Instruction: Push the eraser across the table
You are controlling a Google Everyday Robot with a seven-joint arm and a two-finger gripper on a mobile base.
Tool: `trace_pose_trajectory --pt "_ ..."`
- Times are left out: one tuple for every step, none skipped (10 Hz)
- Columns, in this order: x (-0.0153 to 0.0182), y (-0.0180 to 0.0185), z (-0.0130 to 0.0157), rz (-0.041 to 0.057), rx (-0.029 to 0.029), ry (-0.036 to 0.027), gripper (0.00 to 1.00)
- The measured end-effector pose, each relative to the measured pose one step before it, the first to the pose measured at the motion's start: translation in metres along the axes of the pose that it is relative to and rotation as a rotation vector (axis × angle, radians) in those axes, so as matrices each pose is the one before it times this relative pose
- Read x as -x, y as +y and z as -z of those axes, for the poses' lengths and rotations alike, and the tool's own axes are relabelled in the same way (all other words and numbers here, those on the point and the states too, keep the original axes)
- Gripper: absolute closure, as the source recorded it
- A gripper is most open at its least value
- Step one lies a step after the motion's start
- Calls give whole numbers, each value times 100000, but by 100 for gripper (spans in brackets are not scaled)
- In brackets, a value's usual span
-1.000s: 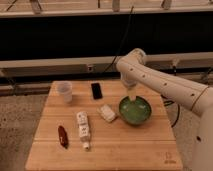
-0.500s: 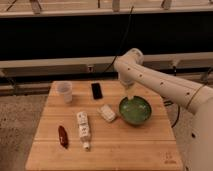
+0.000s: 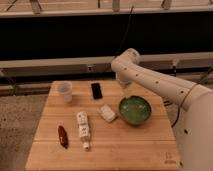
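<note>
1. Table (image 3: 150,150): light-wood plank top that carries everything listed, with a small dark logo (image 3: 170,161) at the corner nearest the camera, to the right of the green bowl.
2. Robot arm (image 3: 165,87): white, and reaches in from the bowl's right and arches over its far side.
3. Green bowl (image 3: 134,110): the landmark for this list, right of the table's centre.
4. Clear cup (image 3: 64,91): upright, well to the bowl's left, near the far edge.
5. White bottle (image 3: 83,130): lying flat, left of the bowl and nearer the camera.
6. Gripper (image 3: 124,91): hangs pointing down just above the bowl's far-left rim. Whether it is spread or closed cannot be told.
7. Whitish wrapped block (image 3: 107,113): just beside the bowl's left rim.
8. Eraser (image 3: 96,90): flat, black, left of the bowl and farther back, between bowl and cup. Nothing touches it.
9. Red oblong item (image 3: 62,136): farthest left of the bowl, towards the near edge.

Handling note (judgement): the approach is not yet finished. Lower the gripper to the tabletop on the eraser's bowl side and meet its long edge squarely. Push along a line that passes clear of the cup and the wrapped block. An off-centre contact would likely spin the eraser.
</note>
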Motion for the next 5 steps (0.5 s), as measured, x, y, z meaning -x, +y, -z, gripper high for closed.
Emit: trace_pose_trajectory --pt "96 -159 -161 523 -151 -26 51" --pt "16 -119 -208 478 -113 -147 61" --pt "165 -355 -357 743 -126 -277 71" --pt "306 -419 -270 795 -212 -415 79" --pt "318 -399 -285 602 -50 -414 91"
